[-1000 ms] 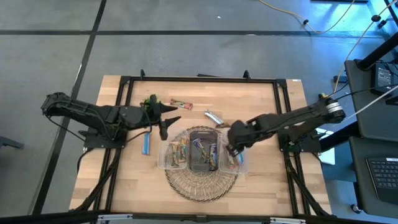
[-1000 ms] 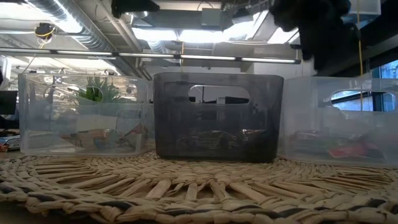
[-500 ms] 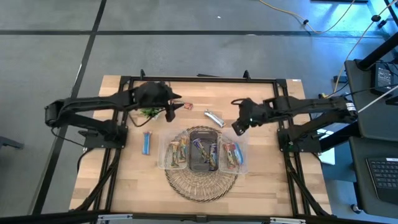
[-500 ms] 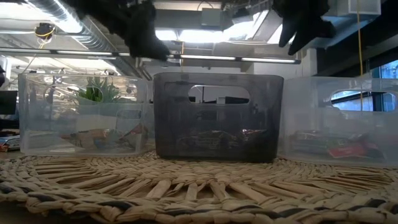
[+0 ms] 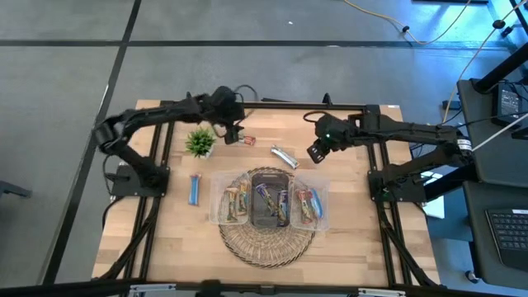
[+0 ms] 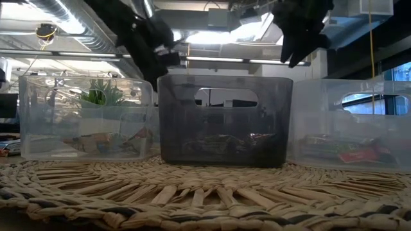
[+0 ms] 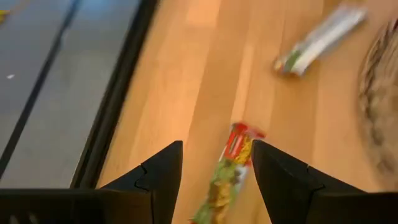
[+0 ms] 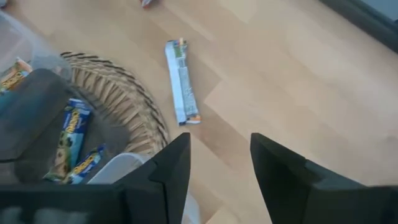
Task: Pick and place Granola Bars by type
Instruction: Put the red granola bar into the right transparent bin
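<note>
left tool (image 7: 214, 168) | parted, above red-green bar (image 7: 228, 167) (on table)

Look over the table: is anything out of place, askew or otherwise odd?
Three bars lie loose outside the bins: a blue bar, a red-green bar under the open left tool, and a silver bar lying askew.

Two dark, slender jointed arms, each ending in a black two-fingered pincer with broad, angular, matte fingers.
</note>
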`<move>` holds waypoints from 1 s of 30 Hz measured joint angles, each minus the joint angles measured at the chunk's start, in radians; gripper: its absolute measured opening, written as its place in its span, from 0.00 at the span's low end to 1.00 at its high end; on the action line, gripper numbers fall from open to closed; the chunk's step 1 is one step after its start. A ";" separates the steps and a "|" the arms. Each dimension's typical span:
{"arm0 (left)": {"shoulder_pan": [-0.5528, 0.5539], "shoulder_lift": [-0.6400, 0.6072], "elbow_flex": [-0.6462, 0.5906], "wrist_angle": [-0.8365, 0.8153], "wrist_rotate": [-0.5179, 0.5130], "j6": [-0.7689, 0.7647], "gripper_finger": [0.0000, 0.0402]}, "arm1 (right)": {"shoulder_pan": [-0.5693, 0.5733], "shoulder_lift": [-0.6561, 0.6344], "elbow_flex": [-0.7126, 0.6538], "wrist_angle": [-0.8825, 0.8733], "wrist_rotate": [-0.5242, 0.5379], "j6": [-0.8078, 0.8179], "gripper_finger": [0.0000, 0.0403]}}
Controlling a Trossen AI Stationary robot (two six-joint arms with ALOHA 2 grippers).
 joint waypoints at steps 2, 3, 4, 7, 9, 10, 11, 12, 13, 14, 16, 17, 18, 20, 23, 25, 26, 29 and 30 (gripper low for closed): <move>0.016 0.062 0.042 -0.049 0.017 0.075 0.46 | -0.014 0.000 0.000 0.000 0.000 -0.017 0.42; 0.021 0.091 0.059 -0.069 0.021 0.109 0.46 | -0.021 0.000 0.000 0.000 0.000 -0.026 0.42; 0.024 0.119 0.072 -0.080 0.021 0.144 0.46 | -0.027 0.000 0.000 0.000 0.000 -0.037 0.42; 0.024 0.191 0.098 -0.123 0.018 0.216 0.46 | -0.041 0.000 0.000 -0.001 0.000 -0.047 0.42; 0.024 0.234 0.110 -0.136 0.012 0.232 0.46 | -0.048 0.000 0.000 -0.001 0.000 -0.064 0.42; 0.024 0.254 0.113 -0.140 0.009 0.234 0.46 | -0.048 0.000 0.000 -0.001 0.000 -0.066 0.42; 0.024 0.273 0.115 -0.140 0.008 0.234 0.46 | -0.049 0.000 0.000 -0.001 0.000 -0.067 0.42; 0.024 0.290 0.115 -0.140 0.005 0.235 0.46 | -0.052 0.000 0.000 -0.001 0.000 -0.067 0.42; 0.025 0.304 0.115 -0.141 0.001 0.239 0.46 | -0.053 0.000 0.000 -0.001 0.000 -0.067 0.42; 0.025 0.318 0.116 -0.140 -0.002 0.242 0.46 | -0.053 0.000 -0.001 -0.002 0.000 -0.067 0.42; 0.025 0.344 0.116 -0.149 -0.006 0.249 0.46 | -0.053 0.000 -0.001 -0.002 0.000 -0.067 0.42; 0.025 0.354 0.116 -0.158 -0.007 0.252 0.46 | -0.053 0.000 -0.001 -0.002 0.000 -0.067 0.42; 0.025 0.364 0.116 -0.163 -0.008 0.256 0.46 | -0.053 0.000 -0.001 -0.002 0.000 -0.067 0.42; 0.025 0.382 0.116 -0.169 -0.010 0.256 0.46 | -0.053 0.000 -0.001 -0.002 0.000 -0.067 0.42; 0.025 0.398 0.122 -0.182 -0.007 0.246 0.46 | -0.053 0.000 -0.001 -0.002 0.000 -0.070 0.42; 0.025 0.408 0.122 -0.186 -0.005 0.222 0.45 | -0.053 0.000 -0.001 -0.002 0.000 -0.074 0.42; 0.025 0.409 0.122 -0.188 -0.004 0.216 0.43 | -0.053 0.000 -0.001 -0.002 0.000 -0.080 0.42; 0.020 0.410 0.120 -0.190 -0.005 0.203 0.37 | -0.053 0.000 -0.001 -0.002 0.000 -0.093 0.42; 0.020 0.409 0.120 -0.191 -0.006 0.202 0.34 | -0.053 0.000 -0.001 -0.002 0.000 -0.093 0.42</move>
